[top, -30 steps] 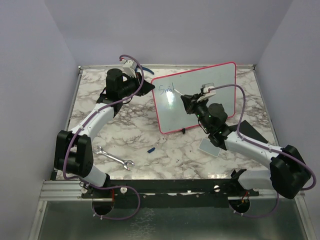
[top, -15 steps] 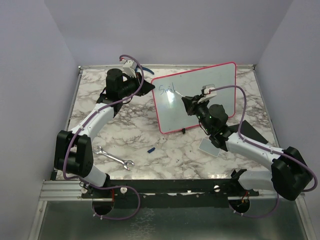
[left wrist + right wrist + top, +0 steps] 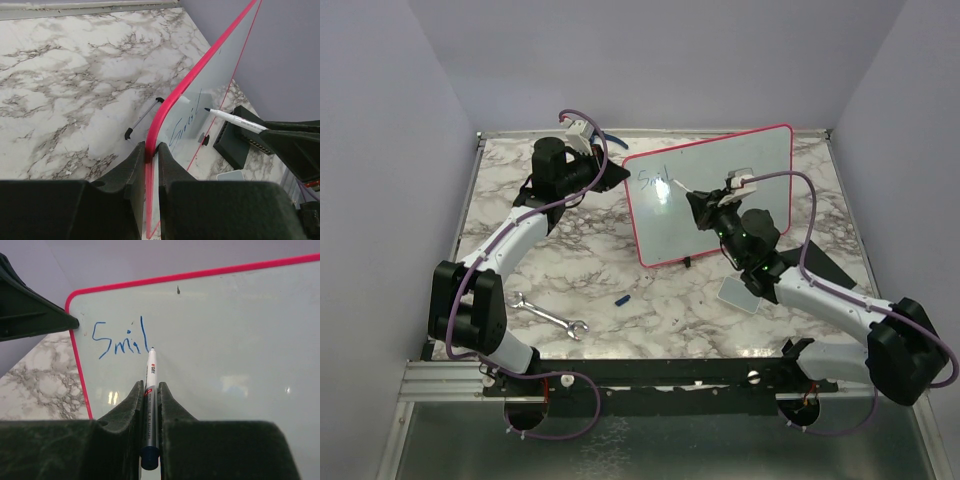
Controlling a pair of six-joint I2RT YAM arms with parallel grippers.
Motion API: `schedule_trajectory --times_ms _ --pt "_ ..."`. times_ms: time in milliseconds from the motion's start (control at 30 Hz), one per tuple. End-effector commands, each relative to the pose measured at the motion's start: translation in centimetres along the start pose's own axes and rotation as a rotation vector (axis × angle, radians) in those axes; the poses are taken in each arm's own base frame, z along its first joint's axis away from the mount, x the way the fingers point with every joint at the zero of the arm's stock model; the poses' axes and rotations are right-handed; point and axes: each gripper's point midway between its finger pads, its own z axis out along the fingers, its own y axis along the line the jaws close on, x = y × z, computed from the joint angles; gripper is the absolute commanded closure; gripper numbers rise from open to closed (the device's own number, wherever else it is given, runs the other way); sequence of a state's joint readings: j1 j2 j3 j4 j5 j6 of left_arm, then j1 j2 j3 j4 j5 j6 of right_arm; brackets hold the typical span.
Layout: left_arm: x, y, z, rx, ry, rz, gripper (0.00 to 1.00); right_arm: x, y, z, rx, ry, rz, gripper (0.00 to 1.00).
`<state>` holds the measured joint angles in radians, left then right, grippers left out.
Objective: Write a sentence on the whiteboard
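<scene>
The whiteboard (image 3: 720, 190) stands upright on the marble table, red-pink frame, also in the right wrist view (image 3: 225, 330) and edge-on in the left wrist view (image 3: 220, 95). Blue letters "Smil" (image 3: 120, 340) are written at its upper left; they also show in the top view (image 3: 651, 179). My left gripper (image 3: 151, 150) is shut on the board's left edge. My right gripper (image 3: 150, 390) is shut on a white marker (image 3: 150, 385), its tip at the board just right of the "l". The marker also shows in the left wrist view (image 3: 235, 120).
A silver wrench (image 3: 548, 316) and a small blue cap (image 3: 623, 299) lie on the table's front left. A small grey pad (image 3: 738, 295) lies under my right arm. A black block (image 3: 240, 140) sits right of the board. A back foot bar (image 3: 143, 118) props the board.
The right gripper with the marker has shifted slightly right along the board; the letter "l" was already there after "Smi". The left arm has not moved.
</scene>
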<state>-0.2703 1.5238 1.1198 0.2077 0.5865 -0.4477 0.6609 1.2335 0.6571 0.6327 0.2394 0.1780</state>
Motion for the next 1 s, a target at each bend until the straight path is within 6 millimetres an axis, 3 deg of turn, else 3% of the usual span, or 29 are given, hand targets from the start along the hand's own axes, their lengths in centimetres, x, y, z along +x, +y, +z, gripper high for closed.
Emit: schedule_trajectory --times_ms 0,967 --pt "-1.3 -1.5 -0.7 0.032 -0.037 0.041 0.94 -2.2 0.3 -1.0 -0.030 -0.052 -0.014 1.00" --pt "-1.3 -1.5 -0.8 0.031 -0.040 0.044 0.94 -1.4 -1.0 0.5 0.055 -0.030 -0.037 1.00"
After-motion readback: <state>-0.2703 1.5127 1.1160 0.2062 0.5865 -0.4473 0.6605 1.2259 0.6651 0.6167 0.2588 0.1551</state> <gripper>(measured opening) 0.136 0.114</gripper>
